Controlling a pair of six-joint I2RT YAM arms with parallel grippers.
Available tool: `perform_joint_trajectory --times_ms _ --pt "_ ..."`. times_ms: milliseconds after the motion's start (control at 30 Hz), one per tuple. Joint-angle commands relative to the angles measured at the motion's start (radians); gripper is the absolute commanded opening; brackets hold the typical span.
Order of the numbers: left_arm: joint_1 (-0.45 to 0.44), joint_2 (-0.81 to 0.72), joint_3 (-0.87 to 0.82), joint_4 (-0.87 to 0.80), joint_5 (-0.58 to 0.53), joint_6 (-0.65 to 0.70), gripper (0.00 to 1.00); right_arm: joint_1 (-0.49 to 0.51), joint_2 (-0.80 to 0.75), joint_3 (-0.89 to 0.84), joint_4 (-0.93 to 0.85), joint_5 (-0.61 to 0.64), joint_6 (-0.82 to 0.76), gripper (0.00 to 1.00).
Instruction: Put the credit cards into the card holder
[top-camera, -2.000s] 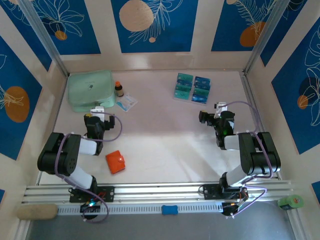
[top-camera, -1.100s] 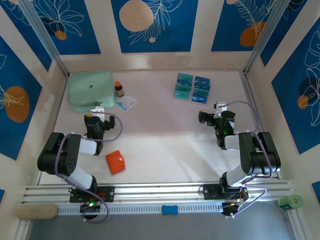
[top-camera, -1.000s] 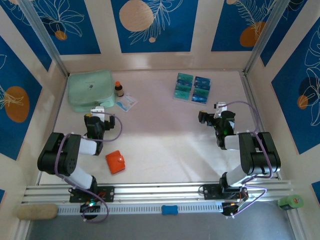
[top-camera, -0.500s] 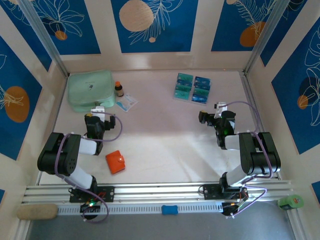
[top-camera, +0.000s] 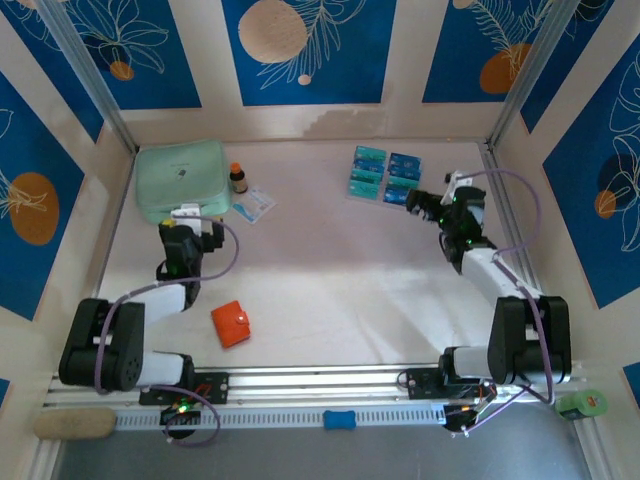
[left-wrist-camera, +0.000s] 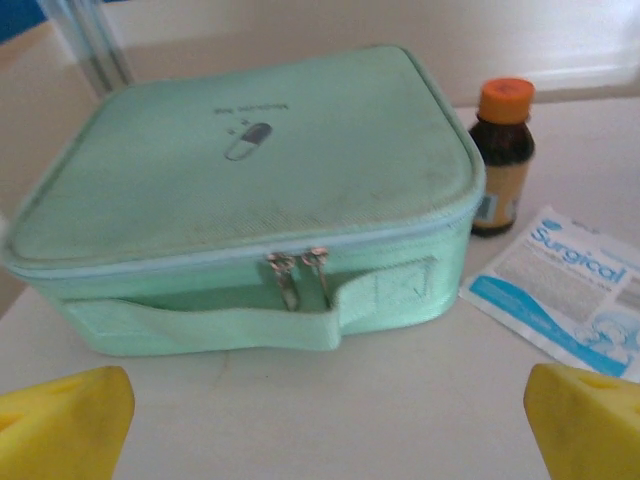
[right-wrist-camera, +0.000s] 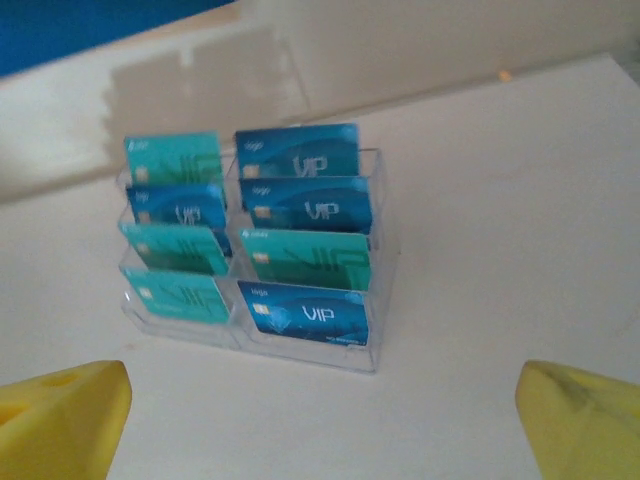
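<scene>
R gripper (right-wrist-camera: 320, 420) wide open, empty, facing credit cards (right-wrist-camera: 290, 240) in clear rack (right-wrist-camera: 310, 352). L gripper (left-wrist-camera: 320, 420) wide open, empty, facing green pouch (left-wrist-camera: 250, 170). Card holder (top-camera: 232, 323) lies apart.

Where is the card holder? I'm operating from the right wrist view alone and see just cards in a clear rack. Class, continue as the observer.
Observer: The card holder lies at the near left of the table, well apart from the credit cards.
Operator: What is happening further back on that side?
Observer: The left fingers, open, face a mint-green pouch.
Operator: Anything beside that pouch?
Observer: A small brown bottle with an orange cap stands upright just right of it.
</scene>
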Motion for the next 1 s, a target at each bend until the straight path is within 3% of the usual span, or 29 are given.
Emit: perform_joint_trajectory --times_ms 0,133,233,367,533,700,900,967 --pt "0.010 -0.114 0.108 -0.305 -0.067 -0.109 1.00 -0.065 -0.030 0.115 -0.349 -0.021 0.291 0.99" --pt "0.010 -0.215 0.228 -0.625 0.011 -0.292 1.00 -0.043 -0.055 0.138 -0.358 -0.252 0.285 0.99" --pt "0.010 -0.286 0.279 -0.806 0.109 -0.410 1.00 0.050 -0.081 0.142 -0.398 -0.341 0.277 0.93" --pt "0.008 -0.383 0.261 -0.918 0.226 -0.501 1.00 0.219 -0.095 0.107 -0.416 -0.446 0.331 0.82" --pt "0.008 -0.460 0.225 -0.980 0.283 -0.542 1.00 0.529 -0.056 0.041 -0.342 -0.422 0.468 0.71" --pt "0.008 -0.461 0.215 -0.996 0.285 -0.543 1.00 0.821 0.099 0.048 -0.244 -0.332 0.612 0.61" --pt "0.007 -0.433 0.225 -0.993 0.290 -0.540 1.00 0.963 0.277 0.077 -0.133 -0.339 0.741 0.38" --pt "0.007 -0.426 0.224 -0.990 0.293 -0.538 1.00 0.979 0.319 0.080 -0.086 -0.359 0.767 0.37"
